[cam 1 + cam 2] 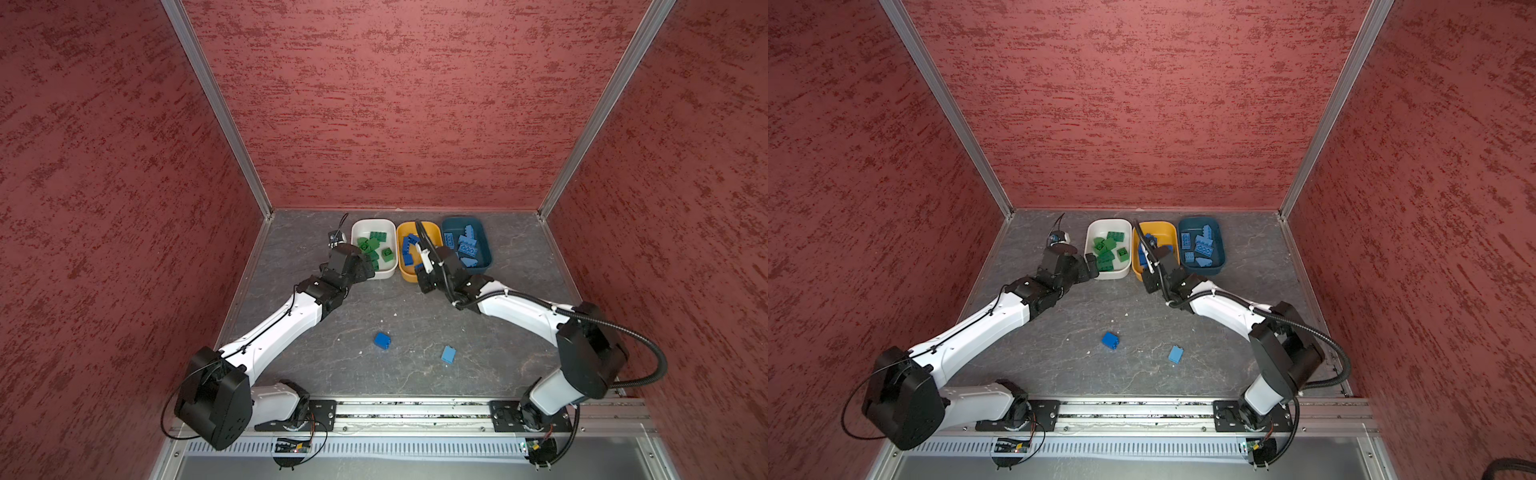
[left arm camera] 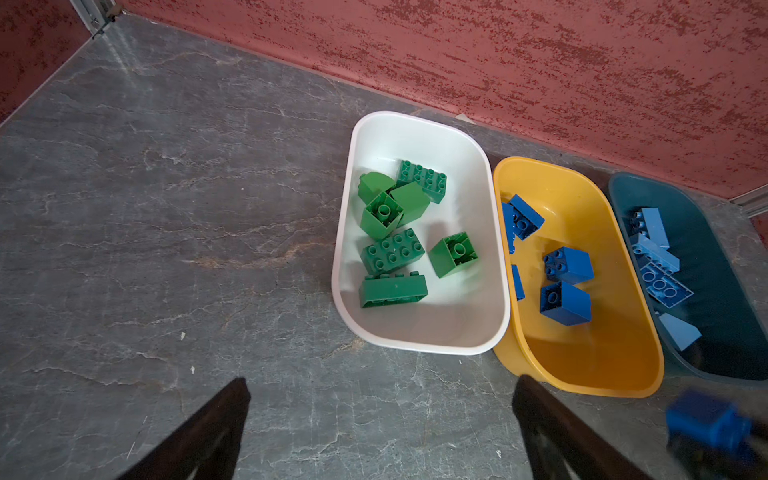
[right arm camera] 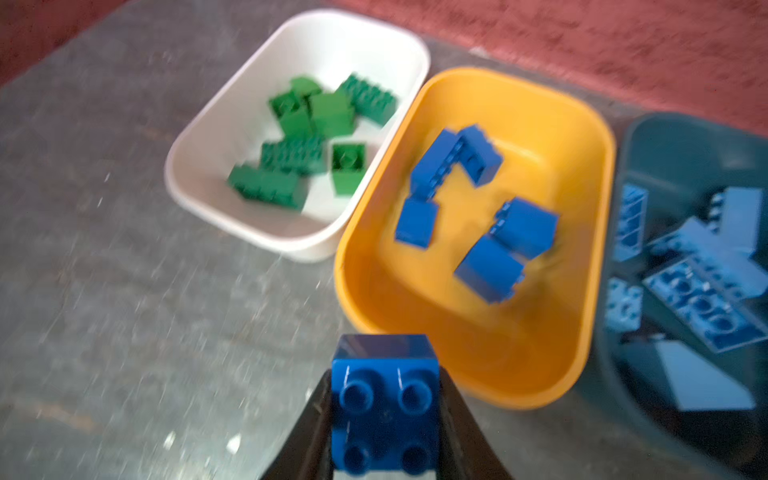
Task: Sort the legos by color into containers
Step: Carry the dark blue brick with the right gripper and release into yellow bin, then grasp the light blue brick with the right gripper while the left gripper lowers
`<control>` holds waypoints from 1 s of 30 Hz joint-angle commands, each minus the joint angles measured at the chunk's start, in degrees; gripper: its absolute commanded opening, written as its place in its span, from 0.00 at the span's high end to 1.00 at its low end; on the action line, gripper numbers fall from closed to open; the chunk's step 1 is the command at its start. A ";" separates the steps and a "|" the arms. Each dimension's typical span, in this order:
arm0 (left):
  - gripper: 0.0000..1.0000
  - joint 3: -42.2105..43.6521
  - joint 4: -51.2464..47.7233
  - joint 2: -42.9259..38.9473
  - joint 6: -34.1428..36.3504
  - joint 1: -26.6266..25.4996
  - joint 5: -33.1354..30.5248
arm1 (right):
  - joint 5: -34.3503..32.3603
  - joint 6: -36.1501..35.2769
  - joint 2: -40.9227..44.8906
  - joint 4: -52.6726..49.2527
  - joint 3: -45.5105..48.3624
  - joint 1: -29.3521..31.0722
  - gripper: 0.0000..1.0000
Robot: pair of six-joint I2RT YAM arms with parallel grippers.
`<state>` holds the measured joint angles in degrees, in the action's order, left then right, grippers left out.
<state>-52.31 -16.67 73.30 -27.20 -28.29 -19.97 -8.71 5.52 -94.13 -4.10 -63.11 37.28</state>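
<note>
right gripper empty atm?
No: in the right wrist view the right gripper is shut on a dark blue brick, whose four studs face the camera.

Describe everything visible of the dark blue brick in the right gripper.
The dark blue brick is a glossy, square plastic piece with four studs in a two-by-two grid, facing the right wrist camera. The right gripper is shut on it, black fingers pressing two opposite sides. It is held just short of the near end of the yellow tub, not inside it; nothing else visibly touches it.
</note>
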 commanded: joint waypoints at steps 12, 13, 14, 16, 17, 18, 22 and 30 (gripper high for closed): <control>0.00 -0.13 -0.90 -0.56 -0.35 -0.26 0.88 | -4.06 5.05 -15.13 0.24 -14.07 -3.79 0.36; 0.00 0.00 -1.18 -0.69 -0.05 -0.35 1.40 | -4.18 4.17 -14.44 0.30 -12.93 -3.79 0.31; 0.00 -0.06 -1.93 -0.83 0.69 -0.72 2.76 | -4.04 3.31 -13.33 0.60 -11.51 -3.79 0.27; 0.00 -0.43 -4.51 -0.96 2.68 -2.58 3.30 | -3.24 2.75 -10.38 2.20 -7.66 -3.81 0.22; 0.00 -0.68 -6.23 -0.90 3.72 -3.77 3.29 | -2.31 2.60 -8.28 3.72 -5.00 -3.77 0.21; 0.01 -0.83 -8.00 -0.88 4.35 -4.68 3.58 | -1.44 2.61 -6.30 5.09 -2.54 -3.73 0.19; 0.00 -0.45 -14.19 -0.83 6.84 -8.88 6.81 | 1.91 4.80 2.80 9.49 8.01 -3.72 0.12; 0.00 -0.61 -19.10 2.77 6.05 -15.81 3.78 | 2.24 19.08 19.39 1.38 21.69 -3.64 0.01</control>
<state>-52.31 -32.71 74.63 -20.78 -43.92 -14.09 -7.29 17.10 -78.65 0.95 -43.44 33.43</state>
